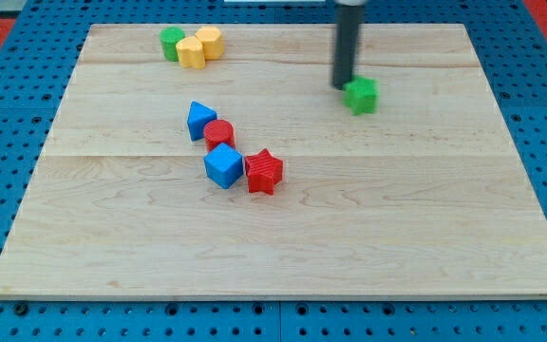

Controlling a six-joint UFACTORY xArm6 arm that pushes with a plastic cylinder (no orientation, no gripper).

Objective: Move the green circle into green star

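Note:
The green circle (pixel 171 43) sits near the view's top left of the wooden board (pixel 283 237), touching a yellow block (pixel 191 53). The green star (pixel 361 95) lies right of centre in the upper part of the board. My tip (pixel 341 85) is the lower end of a dark rod that comes down from the view's top. It stands right at the green star's upper left side, touching or nearly touching it. The tip is far to the right of the green circle.
A second yellow block (pixel 209 41) sits beside the first. A blue triangle-like block (pixel 200 120), a red circle (pixel 219 133), a blue cube (pixel 223 165) and a red star (pixel 264 172) form a diagonal chain left of centre. A blue pegboard (pixel 8 114) surrounds the board.

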